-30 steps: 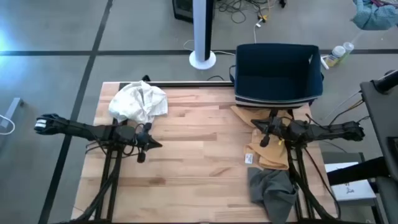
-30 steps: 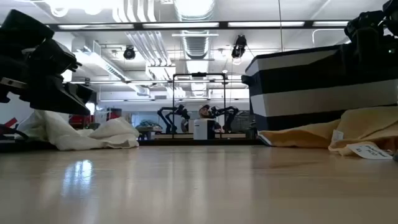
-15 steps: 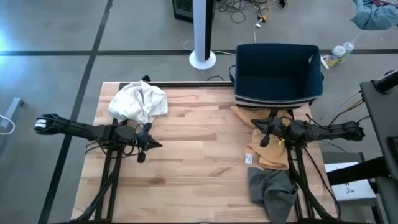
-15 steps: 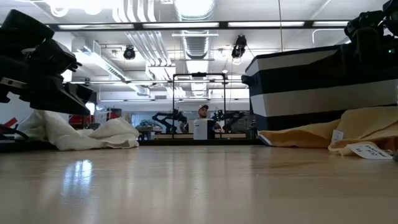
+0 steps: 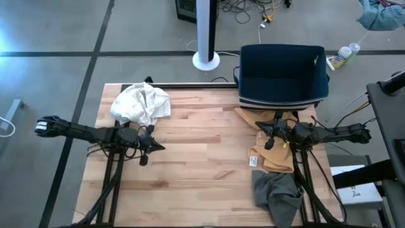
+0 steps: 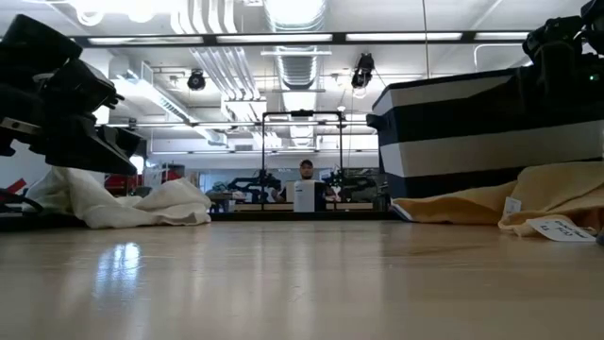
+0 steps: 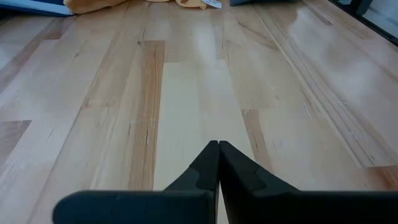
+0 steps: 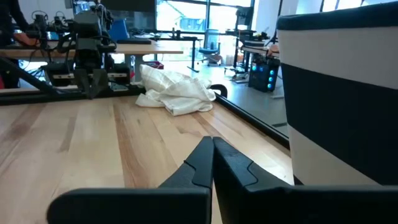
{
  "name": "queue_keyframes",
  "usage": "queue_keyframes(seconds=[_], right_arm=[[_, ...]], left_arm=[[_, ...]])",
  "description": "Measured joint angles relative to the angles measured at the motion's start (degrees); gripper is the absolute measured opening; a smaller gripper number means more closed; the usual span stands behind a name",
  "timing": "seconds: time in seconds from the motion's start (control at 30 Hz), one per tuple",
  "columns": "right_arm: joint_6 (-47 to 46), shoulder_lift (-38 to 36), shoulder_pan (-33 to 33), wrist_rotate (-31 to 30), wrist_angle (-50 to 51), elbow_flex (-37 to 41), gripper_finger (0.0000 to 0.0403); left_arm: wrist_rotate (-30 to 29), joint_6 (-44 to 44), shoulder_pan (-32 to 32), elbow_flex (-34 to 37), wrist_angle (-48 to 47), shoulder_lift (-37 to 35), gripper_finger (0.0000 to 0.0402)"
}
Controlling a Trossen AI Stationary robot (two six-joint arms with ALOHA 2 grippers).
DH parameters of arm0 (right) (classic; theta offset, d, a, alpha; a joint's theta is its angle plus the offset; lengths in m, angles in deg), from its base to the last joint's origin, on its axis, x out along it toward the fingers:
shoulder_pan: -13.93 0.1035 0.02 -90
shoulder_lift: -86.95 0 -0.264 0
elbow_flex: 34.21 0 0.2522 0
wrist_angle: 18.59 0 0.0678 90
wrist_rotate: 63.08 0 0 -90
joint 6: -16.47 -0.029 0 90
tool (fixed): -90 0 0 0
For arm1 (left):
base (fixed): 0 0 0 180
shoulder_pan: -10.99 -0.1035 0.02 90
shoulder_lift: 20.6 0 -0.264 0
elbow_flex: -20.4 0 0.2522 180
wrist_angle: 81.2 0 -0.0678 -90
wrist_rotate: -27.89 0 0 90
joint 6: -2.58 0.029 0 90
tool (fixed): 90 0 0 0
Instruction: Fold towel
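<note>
Mostly bare wooden table (image 5: 202, 183), lab beyond.

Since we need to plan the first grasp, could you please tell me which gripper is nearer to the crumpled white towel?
Left. The left gripper sits just in front of the white towel; the right gripper hovers across the table, over the yellow towel.

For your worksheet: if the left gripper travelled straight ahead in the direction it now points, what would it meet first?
The shut left gripper points across bare table toward the right arm. The way looks free over the wood; the first thing in line is probably the tan towel beneath the right gripper, though depth is uncertain.
</note>
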Motion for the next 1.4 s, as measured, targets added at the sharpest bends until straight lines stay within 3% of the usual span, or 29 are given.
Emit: queue_keyframes(seconds=[1.1, 1.17, 1.33, 1.4], right_arm=[[0.0, 0.0, 0.0, 0.0, 0.0, 0.0, 0.0000], [0.0, 0.0, 0.0, 0.0, 0.0, 0.0, 0.0000], [0.1, 0.0, 0.0, 0.0, 0.0, 0.0, 0.0000], [0.0, 0.0, 0.0, 0.0, 0.0, 0.0, 0.0000]], left_arm=[[-0.4, -0.1, 0.0, 0.0, 0.8, 0.0, 0.0000], [-0.4, -6.6, 0.0, 0.0, 2.9, 0.0, 0.0000], [-0.5, -39.4, -0.2, 0.0, 17.2, 0.0, 0.0000], [-0.4, -46.9, -0.2, 0.0, 22.9, 0.0, 0.0000]])
